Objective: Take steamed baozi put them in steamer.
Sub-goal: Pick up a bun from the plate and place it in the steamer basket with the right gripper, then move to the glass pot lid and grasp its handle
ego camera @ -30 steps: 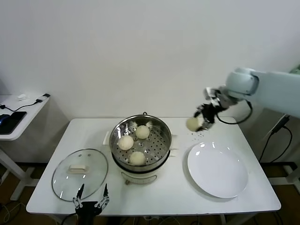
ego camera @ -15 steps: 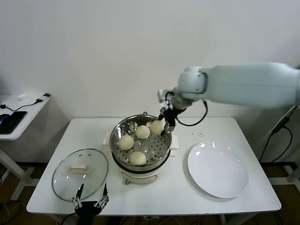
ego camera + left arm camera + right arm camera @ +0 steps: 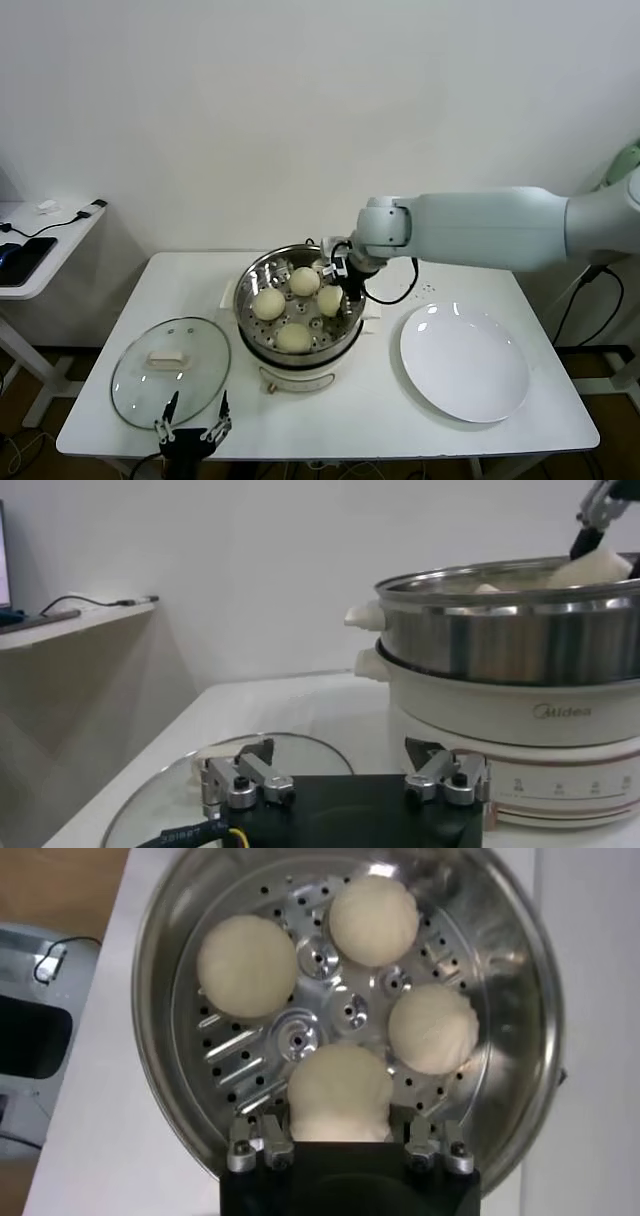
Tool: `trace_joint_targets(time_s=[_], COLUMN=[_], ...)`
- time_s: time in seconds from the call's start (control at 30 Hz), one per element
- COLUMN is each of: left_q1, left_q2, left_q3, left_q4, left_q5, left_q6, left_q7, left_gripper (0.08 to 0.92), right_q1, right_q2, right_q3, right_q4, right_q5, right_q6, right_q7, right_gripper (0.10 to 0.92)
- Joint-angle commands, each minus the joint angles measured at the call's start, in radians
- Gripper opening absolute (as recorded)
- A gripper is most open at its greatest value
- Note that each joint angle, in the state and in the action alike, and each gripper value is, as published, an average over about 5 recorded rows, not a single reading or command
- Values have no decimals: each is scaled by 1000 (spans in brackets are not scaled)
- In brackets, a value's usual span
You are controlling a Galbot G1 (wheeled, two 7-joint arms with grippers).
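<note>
One bun, the fourth baozi (image 3: 338, 1091), sits between my right gripper (image 3: 338, 293) fingers, seemingly clasped, low over the steamer (image 3: 300, 305) tray beside three more, while my left gripper (image 3: 193, 430) idles spread by the lid (image 3: 170, 372).

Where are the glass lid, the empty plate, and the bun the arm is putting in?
glass lid (image 3: 170, 372), head view, its glass.
plate (image 3: 464, 362), head view, bare centre.
bun (image 3: 338, 1090), right wrist view, its top.
</note>
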State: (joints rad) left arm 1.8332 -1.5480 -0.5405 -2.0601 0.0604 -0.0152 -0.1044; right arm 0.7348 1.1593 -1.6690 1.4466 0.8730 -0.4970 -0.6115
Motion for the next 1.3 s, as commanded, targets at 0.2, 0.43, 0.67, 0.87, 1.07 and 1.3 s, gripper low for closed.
trace_joint_targets(time_s=[0.2,0.43,0.67,0.87,1.07,1.3], left_q1=[4,7,14,6,-23,-51], left_q2=[-1,-1,2,4,8,28], left_q3=[-3,-3,-5,-11,-17,-47], left_q4=[-6,-12,-18,-20,-10,-20], left_q5=[-4,-4,-2,-38,-100,-148], left_q6=[2,3,4,-21,-79,-60], left_q7=[-1,-1,0,-8,-15,-6], left_gripper=[823,823,823,823,823,823], right_q1=[-69,-26,38,-153,-391,-797], right_q2=[-8,-45,-168,-340,-489,-669], right_q3=[34,78,159,488,802,1183], right_q4=[-17,-17,-1,14,60,157], right_q5=[-20,19,81,62,-35,-92], right_q6=[-18,57,120,59,78,215], right_q7=[27,-61,-146,202,469,599], right_gripper=[670,802,822,823,823,823])
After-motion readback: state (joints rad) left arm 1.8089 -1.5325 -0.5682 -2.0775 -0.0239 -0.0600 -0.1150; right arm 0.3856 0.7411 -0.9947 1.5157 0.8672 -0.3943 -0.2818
